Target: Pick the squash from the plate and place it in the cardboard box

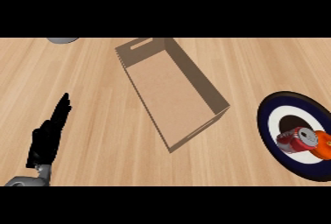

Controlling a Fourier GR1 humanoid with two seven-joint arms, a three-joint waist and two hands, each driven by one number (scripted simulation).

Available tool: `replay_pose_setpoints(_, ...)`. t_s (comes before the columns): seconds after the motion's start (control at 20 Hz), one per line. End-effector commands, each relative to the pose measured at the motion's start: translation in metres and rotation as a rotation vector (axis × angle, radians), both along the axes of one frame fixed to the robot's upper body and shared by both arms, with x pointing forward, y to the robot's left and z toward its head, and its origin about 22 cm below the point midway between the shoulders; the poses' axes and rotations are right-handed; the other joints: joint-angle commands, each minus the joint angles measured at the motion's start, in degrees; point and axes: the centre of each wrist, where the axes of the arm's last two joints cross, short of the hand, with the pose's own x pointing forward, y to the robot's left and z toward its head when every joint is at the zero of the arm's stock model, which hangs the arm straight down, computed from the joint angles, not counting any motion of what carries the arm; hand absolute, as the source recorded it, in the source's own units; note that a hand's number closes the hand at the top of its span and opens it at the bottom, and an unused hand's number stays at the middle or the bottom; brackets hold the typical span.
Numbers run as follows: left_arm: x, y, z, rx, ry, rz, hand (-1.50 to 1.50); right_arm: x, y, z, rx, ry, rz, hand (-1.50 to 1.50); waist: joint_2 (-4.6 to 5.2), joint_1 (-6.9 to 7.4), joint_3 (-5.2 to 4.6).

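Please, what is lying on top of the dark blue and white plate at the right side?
On the plate lie a red can and an orange thing, probably the squash, partly cut off by the view's edge. What is under them is covered.

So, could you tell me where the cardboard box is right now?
In the head view the cardboard box lies mid-counter, angled, between the left hand and the plate.

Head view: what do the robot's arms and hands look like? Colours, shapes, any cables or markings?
Only the left hand shows: matte black, slim, with long tapering fingers. Below it sits a small grey wrist joint, then the rounded grey forearm at the lower edge. No cables, markings or sleeve are visible. The right arm and hand are out of view.
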Motion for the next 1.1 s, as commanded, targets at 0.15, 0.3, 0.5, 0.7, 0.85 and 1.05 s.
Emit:
replay_pose_setpoints(0.15,-0.006,-0.009,0.004,0.012,0.002,-0.014,0.00,-0.048,-0.051,0.006,-0.269,0.364,-0.028,-1.50,-0.17,0.71,-0.25)
replay_pose_setpoints(0.3,-0.010,-0.007,0.004,0.015,0.015,-0.007,0.00,-0.064,-0.042,-0.001,-0.348,0.548,0.041,-1.50,-0.31,0.36,-0.31)
replay_pose_setpoints(0.5,-0.010,-0.009,0.010,0.020,0.003,-0.010,0.00,-0.055,-0.055,0.049,-0.407,0.830,0.124,-1.50,-0.28,0.87,-0.42)
replay_pose_setpoints(0.7,-0.007,-0.003,0.008,0.023,0.002,0.006,0.00,-0.052,-0.035,0.042,-0.406,1.058,0.229,-1.50,-0.15,1.00,-0.33)
replay_pose_setpoints(0.85,-0.009,-0.008,0.007,0.020,-0.009,-0.001,0.00,-0.038,-0.013,0.050,-0.376,1.126,0.279,-1.50,-0.19,1.13,-0.24)
replay_pose_setpoints(1.05,0.004,-0.014,0.020,0.008,0.022,-0.020,0.00,-0.032,0.017,0.036,-0.341,1.164,0.257,-1.50,-0.19,0.90,-0.18)
